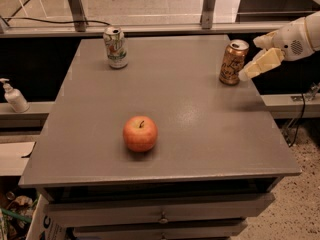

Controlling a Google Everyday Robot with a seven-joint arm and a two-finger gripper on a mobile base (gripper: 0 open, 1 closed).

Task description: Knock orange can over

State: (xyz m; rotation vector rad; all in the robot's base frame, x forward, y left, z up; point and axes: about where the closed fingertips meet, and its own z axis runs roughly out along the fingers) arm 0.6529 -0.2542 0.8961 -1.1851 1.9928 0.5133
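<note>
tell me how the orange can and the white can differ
Colour: the orange can is metallic orange-gold with dark lettering, while the white can has green and red markings.
Place: the orange can stands far right on the table, the white can far left.
Neighbour: the gripper is close beside the orange can's right side, and nothing is near the white can.
Shared: both stand upright, look similar in size and have silver tops.

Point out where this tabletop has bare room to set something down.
Bare: the stretch of table between the white can and orange can, and the front corners either side of the apple. Crowded: the back-right edge, where the gripper hangs beside the orange can.
</note>
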